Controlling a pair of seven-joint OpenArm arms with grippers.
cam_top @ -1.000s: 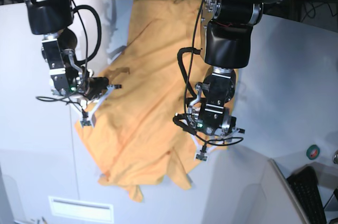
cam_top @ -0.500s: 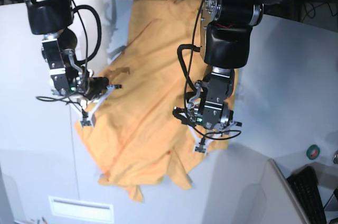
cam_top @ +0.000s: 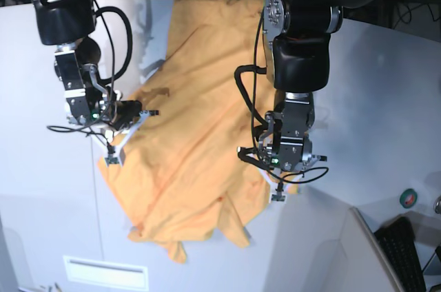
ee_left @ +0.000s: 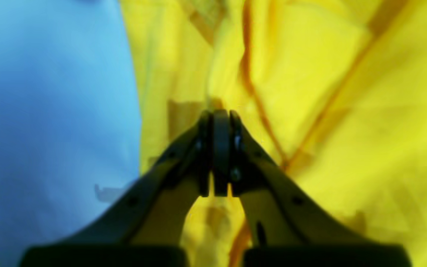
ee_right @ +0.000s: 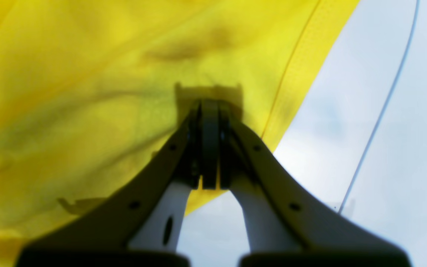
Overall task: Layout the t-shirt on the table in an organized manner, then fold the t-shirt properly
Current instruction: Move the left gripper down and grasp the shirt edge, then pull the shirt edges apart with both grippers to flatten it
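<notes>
The orange-yellow t-shirt (cam_top: pixel 186 133) lies crumpled and slanted across the off-white table (cam_top: pixel 386 99). My left gripper (cam_top: pixel 278 194) is at the shirt's right edge. In the left wrist view its jaws (ee_left: pixel 217 113) are shut, with a fold of the t-shirt (ee_left: pixel 347 74) rising into the tips. My right gripper (cam_top: pixel 112 156) is at the shirt's left edge. In the right wrist view it (ee_right: pixel 209 102) is shut on the t-shirt (ee_right: pixel 87 74) near the hem, and creases run toward its tips. Bare table (ee_right: pixel 402 148) shows beside it.
A black keyboard (cam_top: pixel 403 251) and a green tape roll (cam_top: pixel 408 197) sit at the right front. A white slotted label (cam_top: pixel 105 273) lies at the front left. Cables hang at the table's far edge. A thin dark seam (ee_right: pixel 380 107) crosses the tabletop.
My left gripper has shifted right along the shirt's right edge and its jaws have closed. The right arm and gripper have stayed still.
</notes>
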